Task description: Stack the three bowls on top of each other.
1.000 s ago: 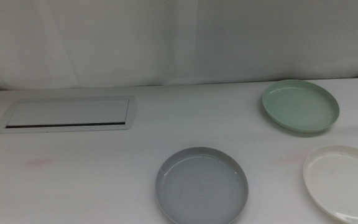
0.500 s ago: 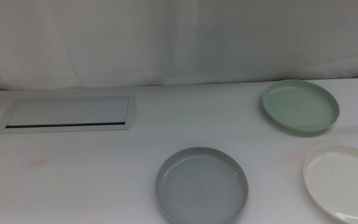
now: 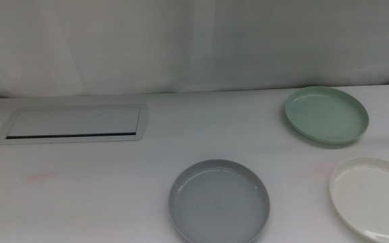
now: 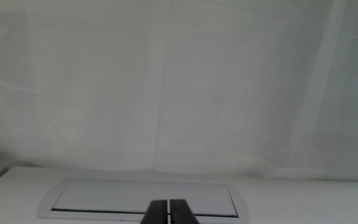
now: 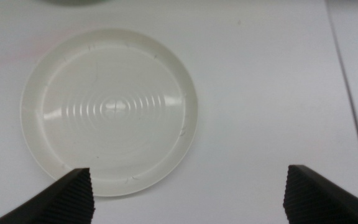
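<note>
Three bowls lie apart on the white table. The grey bowl (image 3: 219, 201) sits at the front centre, the mint green bowl (image 3: 326, 115) at the back right, and the off-white bowl (image 3: 375, 198) at the front right, cut by the picture's edge. Neither arm appears in the middle view. In the right wrist view my right gripper (image 5: 188, 193) hangs open above the table, its jaws wide apart, with the off-white bowl (image 5: 109, 111) below and partly between them. In the left wrist view my left gripper (image 4: 169, 211) is shut and empty, pointing toward the back curtain.
A flat white panel with a dark slot (image 3: 74, 124) lies at the back left, also seen past the left jaws as the panel (image 4: 145, 198). A white curtain closes off the back. The table edge (image 5: 348, 93) runs well to the right of the off-white bowl.
</note>
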